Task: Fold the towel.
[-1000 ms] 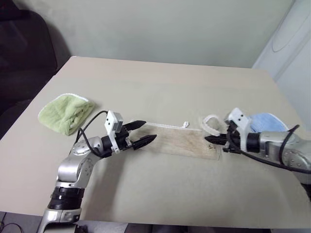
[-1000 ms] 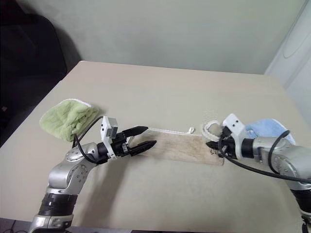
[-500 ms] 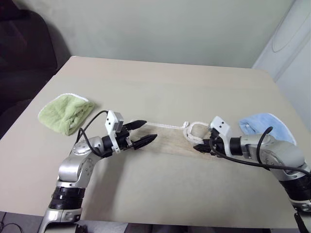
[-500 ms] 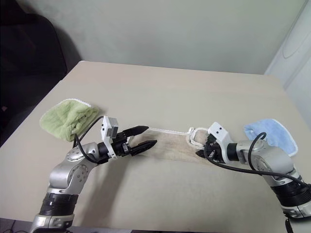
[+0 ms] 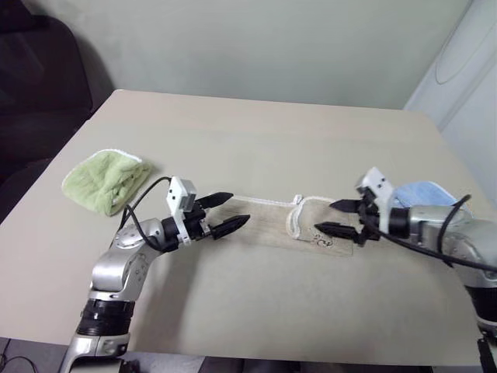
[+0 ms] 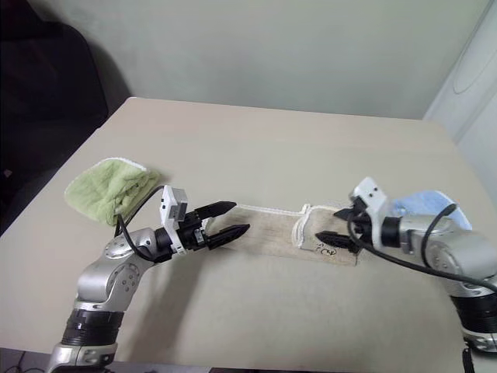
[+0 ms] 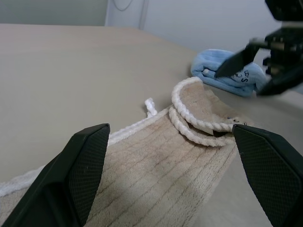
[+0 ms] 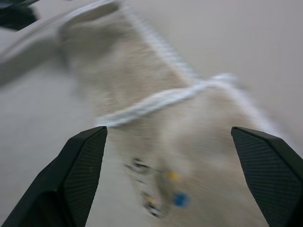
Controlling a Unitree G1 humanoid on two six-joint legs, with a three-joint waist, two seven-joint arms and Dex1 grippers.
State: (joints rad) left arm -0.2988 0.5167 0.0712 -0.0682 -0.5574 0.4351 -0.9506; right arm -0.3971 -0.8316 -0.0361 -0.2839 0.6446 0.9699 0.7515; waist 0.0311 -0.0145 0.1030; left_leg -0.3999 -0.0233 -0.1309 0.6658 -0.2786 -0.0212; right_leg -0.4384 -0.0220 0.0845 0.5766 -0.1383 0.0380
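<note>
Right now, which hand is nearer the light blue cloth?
Right. The right hand hovers open over the beige terry towel's folded end, just beside the light blue cloth; the left hand sits open at the towel's far end.

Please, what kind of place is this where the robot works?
Probably an indoor test or lab room, not a lived-in home: a plain beige table against a bare wall, holding just the towel, a green cloth and a blue cloth.
</note>
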